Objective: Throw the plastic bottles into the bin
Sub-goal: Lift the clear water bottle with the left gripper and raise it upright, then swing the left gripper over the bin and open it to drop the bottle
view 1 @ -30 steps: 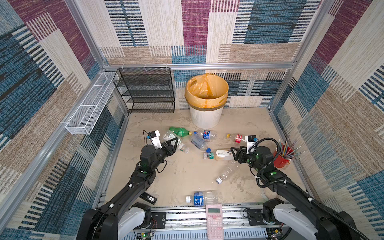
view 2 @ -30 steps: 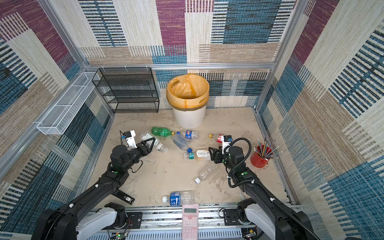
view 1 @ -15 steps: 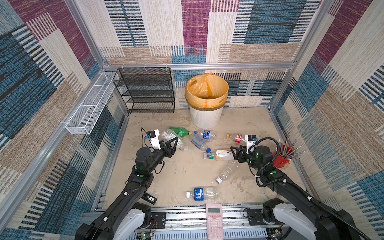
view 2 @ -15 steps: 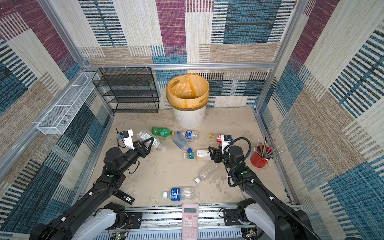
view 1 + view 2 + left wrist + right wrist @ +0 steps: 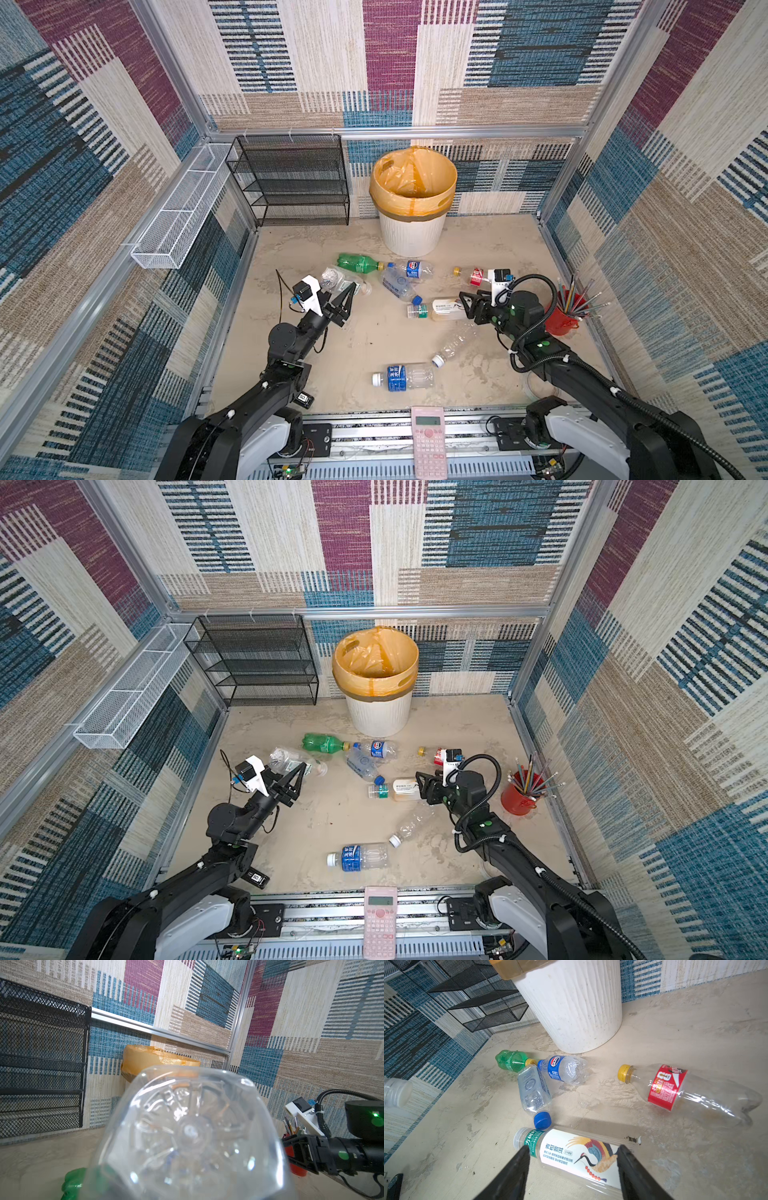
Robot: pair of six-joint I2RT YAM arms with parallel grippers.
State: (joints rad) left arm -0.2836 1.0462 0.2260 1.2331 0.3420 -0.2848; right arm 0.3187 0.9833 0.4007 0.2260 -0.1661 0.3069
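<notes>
My left gripper [image 5: 345,300] is shut on a clear bottle [image 5: 334,281] with a white cap. Its base [image 5: 187,1130] fills the left wrist view and hides the fingers. The bin [image 5: 413,232] stands at the back wall, white and ribbed with an orange bag. My right gripper [image 5: 574,1153] is open, one finger on each side of a white-labelled bottle [image 5: 577,1155] that lies on the floor. Beyond it lie a green bottle [image 5: 357,262], a blue-labelled one [image 5: 411,268], a blue-capped clear one [image 5: 399,286] and a red-labelled one [image 5: 675,1091]. Two more bottles [image 5: 453,340] [image 5: 403,376] lie nearer the front.
A black mesh rack [image 5: 291,178] stands left of the bin and a white wire basket [image 5: 178,220] hangs on the left wall. A red cup of pencils [image 5: 561,316] stands just right of my right arm. A pink calculator [image 5: 428,440] lies on the front rail.
The left arm has drawn back toward the front with the clear bottle in its jaws. The blue-labelled bottle at the front has rolled a little farther in. The right jaws have stayed open.
</notes>
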